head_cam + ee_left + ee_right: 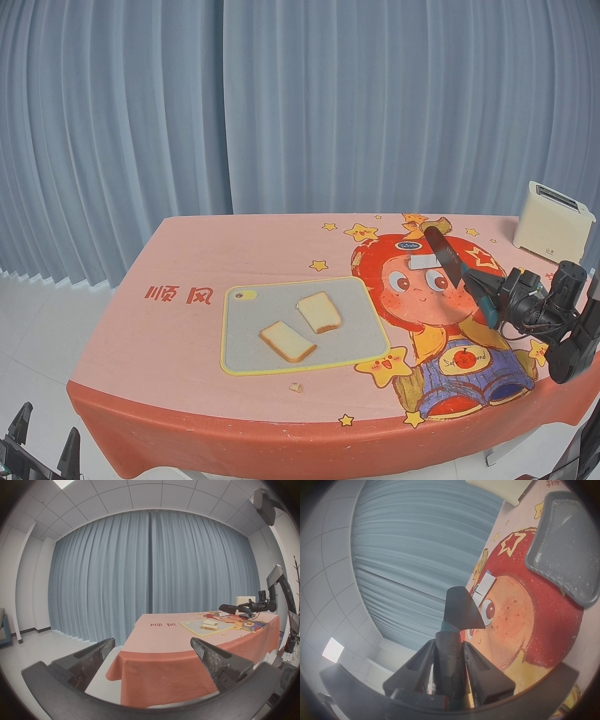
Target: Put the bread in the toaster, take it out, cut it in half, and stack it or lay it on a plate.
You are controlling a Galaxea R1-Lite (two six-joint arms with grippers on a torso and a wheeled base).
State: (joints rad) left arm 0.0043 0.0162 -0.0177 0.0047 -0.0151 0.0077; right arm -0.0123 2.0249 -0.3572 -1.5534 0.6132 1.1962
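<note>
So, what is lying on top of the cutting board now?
Two things lie flat on the cutting board: the farther bread piece and the nearer bread piece. The board surface under them is covered and cannot be seen.

right arm (572, 340) is black, with rounded joint housings and thin black cables looped at the wrist. right gripper (448, 644) is dark grey with thick wedge-shaped fingers (484, 673). left gripper (152, 641) has the same dark wedges, rough speckled inner faces and one small round screw hole.
</note>
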